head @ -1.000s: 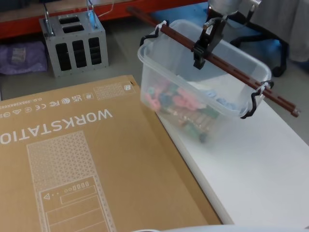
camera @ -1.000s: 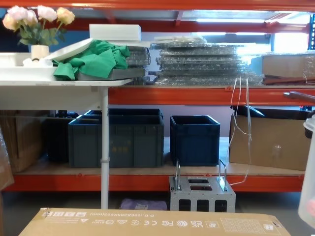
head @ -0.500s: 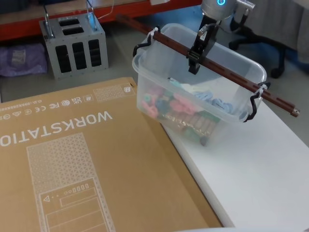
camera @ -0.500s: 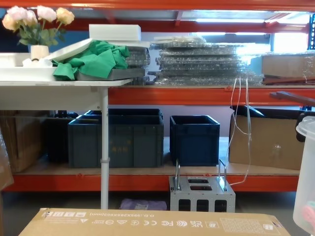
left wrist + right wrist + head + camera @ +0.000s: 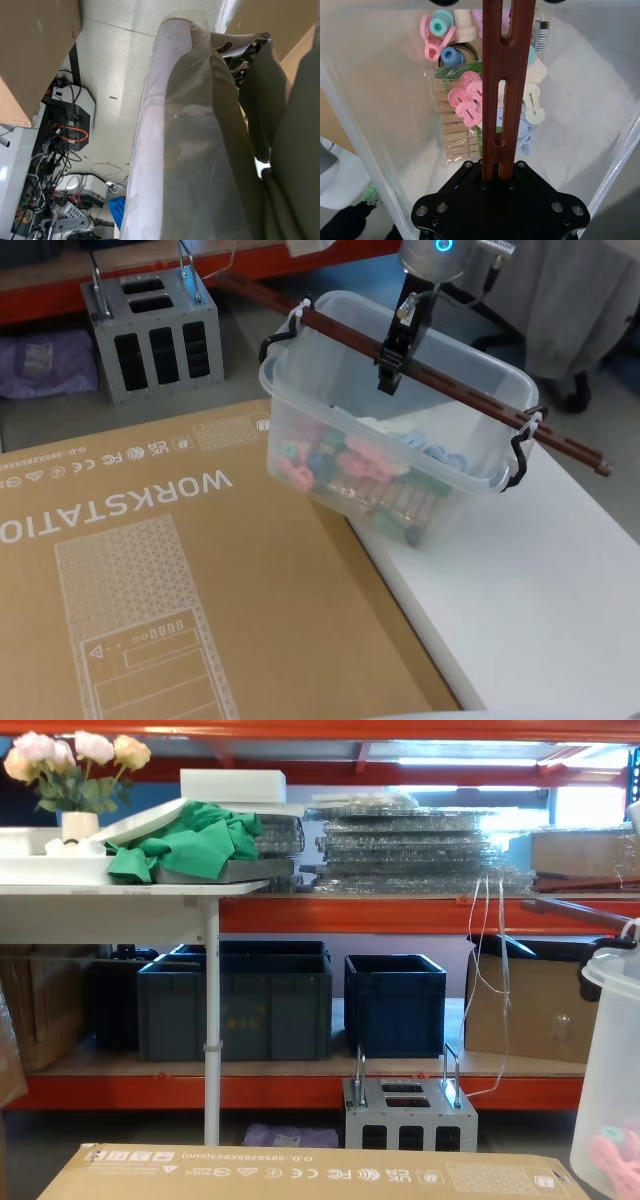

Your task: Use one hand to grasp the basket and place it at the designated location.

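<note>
Hanging from the right gripper (image 5: pixel 389 368), the basket (image 5: pixel 300 405) appears in the head view as a milky, see-through plastic tub with rounded corners and a rolled rim. It is tilted, with one lower corner over the edge of the flat printed cardboard box (image 5: pixel 150 570) and the rest above the smooth white table (image 5: pixel 540 590). Whether it touches either I cannot tell. The black claw is pinched on the long reddish-brown bar handle (image 5: pixel 470 398), a slotted strip lashed to the tub's black end clips by white zip ties (image 5: pixel 301 311). A grey metal block (image 5: pixel 150 335) with slots stands on the floor beyond the box.

The left wrist view gives glossy clear film (image 5: pixel 190 150) over a pale rounded form, with tangled cables (image 5: pixel 65 145) on the floor.

In the right wrist view the blocky, matt black gripper holds the flat bar edge-on, its jaws pressed tight against both faces, and oblong slots run along the strip. Inside the tub lie round pink and blue plastic clips (image 5: pixel 465 100) and a packet of wooden clothes pegs (image 5: pixel 451 135).

The chest view catches the tub's curved wall at the right edge, with the bar above its rim. Dark blue crates (image 5: pixel 235 1005) sit on the low shelf behind.
</note>
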Motion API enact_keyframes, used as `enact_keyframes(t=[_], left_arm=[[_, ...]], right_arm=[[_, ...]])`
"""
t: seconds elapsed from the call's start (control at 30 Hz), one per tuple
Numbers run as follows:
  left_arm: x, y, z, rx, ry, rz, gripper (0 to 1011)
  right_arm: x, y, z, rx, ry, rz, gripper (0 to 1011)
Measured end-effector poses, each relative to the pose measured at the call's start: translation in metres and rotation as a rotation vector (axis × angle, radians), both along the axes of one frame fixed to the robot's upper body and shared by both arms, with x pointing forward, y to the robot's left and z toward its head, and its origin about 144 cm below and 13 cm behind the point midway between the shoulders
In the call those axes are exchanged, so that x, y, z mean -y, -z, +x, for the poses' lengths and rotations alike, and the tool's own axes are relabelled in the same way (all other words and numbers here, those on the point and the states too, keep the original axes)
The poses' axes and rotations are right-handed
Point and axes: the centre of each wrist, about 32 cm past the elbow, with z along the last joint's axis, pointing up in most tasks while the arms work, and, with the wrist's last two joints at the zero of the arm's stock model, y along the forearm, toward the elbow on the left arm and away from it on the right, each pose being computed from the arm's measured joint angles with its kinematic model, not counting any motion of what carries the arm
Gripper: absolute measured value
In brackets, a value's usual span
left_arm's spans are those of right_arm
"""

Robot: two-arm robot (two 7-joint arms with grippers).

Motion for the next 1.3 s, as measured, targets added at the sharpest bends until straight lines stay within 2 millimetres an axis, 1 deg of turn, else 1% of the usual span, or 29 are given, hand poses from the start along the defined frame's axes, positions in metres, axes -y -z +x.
enact_keyframes(t=[0.13, 0.33, 0.5, 0.63, 0.67, 0.8, 1.0, 1.07, 1.1, 1.3], left_arm=[[0.000, 0.000, 0.000, 0.000, 0.000, 0.000, 0], [0.000, 0.000, 0.000, 0.000, 0.000, 0.000, 0], [0.000, 0.000, 0.000, 0.000, 0.000, 0.000, 0], [0.000, 0.000, 0.000, 0.000, 0.000, 0.000, 0], [0.000, 0.000, 0.000, 0.000, 0.000, 0.000, 0], [0.000, 0.000, 0.000, 0.000, -0.001, 0.000, 0], [0.000, 0.000, 0.000, 0.000, 0.000, 0.000, 0], [0.000, 0.000, 0.000, 0.000, 0.001, 0.000, 0], [0.000, 0.000, 0.000, 0.000, 0.001, -0.001, 0], [0.000, 0.000, 0.000, 0.000, 0.000, 0.000, 0]], right_arm=[[-0.009, -0.003, -0.002, 0.011, -0.040, -0.016, 1], [-0.016, -0.006, -0.003, 0.017, -0.073, -0.029, 0], [-0.033, -0.008, -0.001, 0.019, -0.136, -0.043, 1], [-0.042, -0.009, -0.001, 0.022, -0.169, -0.053, 1], [-0.048, -0.009, -0.001, 0.025, -0.193, -0.057, 1], [-0.055, -0.010, -0.001, 0.026, -0.222, -0.064, 1], [-0.064, -0.007, 0.002, 0.021, -0.272, -0.065, 0], [-0.073, -0.004, 0.002, 0.018, -0.306, -0.070, 1], [-0.084, 0.000, 0.001, 0.013, -0.345, -0.074, 0], [-0.098, 0.009, -0.001, 0.005, -0.403, -0.092, 1]])
